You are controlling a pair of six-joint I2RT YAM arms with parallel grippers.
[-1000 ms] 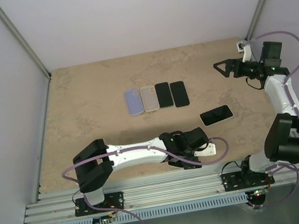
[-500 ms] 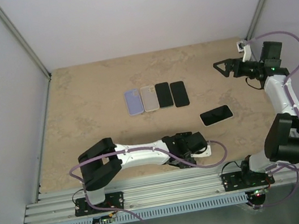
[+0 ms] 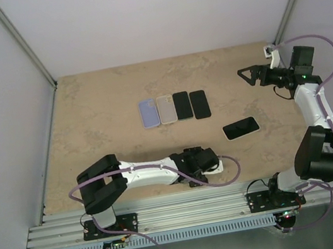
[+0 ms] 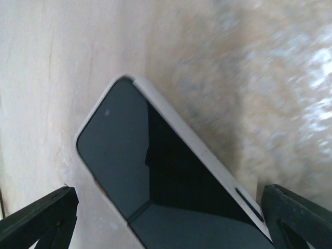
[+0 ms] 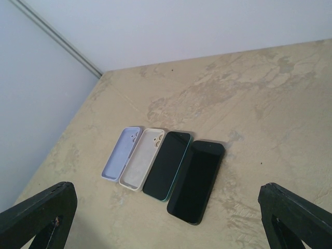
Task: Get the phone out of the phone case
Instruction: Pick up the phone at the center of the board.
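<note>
**Top view.** Locate the cased phone [image 3: 240, 128]. It lies flat on the table [image 3: 100, 110], screen up, set apart from the row of two empty cases [image 3: 149, 113] and two dark phones [image 3: 199, 104] beyond it. Over the last second the left gripper [image 3: 206, 160] has drawn back leftward along the near edge and now sits farther from the cased phone. The phone itself has not shifted. The right gripper [image 3: 244, 75] has kept its station at the far right, spread wide and carrying nothing.

**Left wrist view.** The fingers [image 4: 36, 220] stand fully apart at the lower corners. A phone in a pale case fills the space ahead of them; judge it to be another one, hidden under the left gripper in the top view. Its edge runs close to the finger at lower right, but you cannot confirm contact here. The table surface is smeared, which suggests a moving arm.

**Right wrist view.** The fingers are apart with nothing between them, and the row is in plain sight ahead.

**Consequence.** The phone remains seated in its case and no grip exists. Treat extraction as not begun, and plan a fresh approach.
</note>
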